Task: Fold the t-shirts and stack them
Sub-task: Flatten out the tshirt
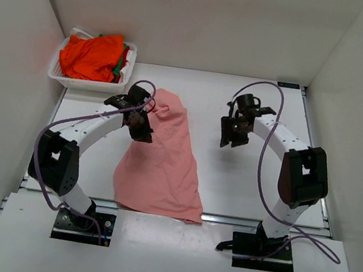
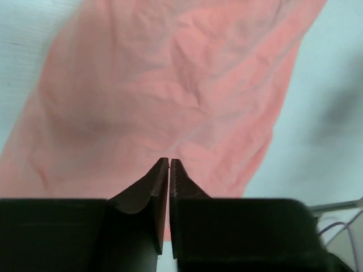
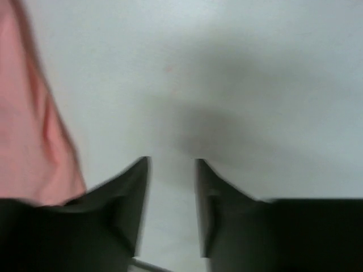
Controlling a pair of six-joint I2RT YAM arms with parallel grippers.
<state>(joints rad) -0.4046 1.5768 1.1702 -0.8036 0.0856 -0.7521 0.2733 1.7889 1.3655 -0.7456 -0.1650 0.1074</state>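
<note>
A salmon-pink t-shirt (image 1: 161,163) lies crumpled and spread on the white table, running from near the back down to the near edge. My left gripper (image 1: 143,130) hovers over its upper left part. In the left wrist view the jaws (image 2: 169,162) are shut tip to tip with no cloth between them, and the pink t-shirt (image 2: 170,85) fills the view below. My right gripper (image 1: 232,139) hangs over bare table to the right of the shirt. It stands open and empty (image 3: 172,162), with the shirt's edge (image 3: 28,124) at far left. An orange t-shirt (image 1: 93,54) with a bit of green cloth lies bunched in the basket.
A white slotted plastic basket (image 1: 84,82) stands at the table's back left corner. White walls enclose the table on the left, back and right. Bare table (image 1: 249,186) lies to the right of the pink shirt.
</note>
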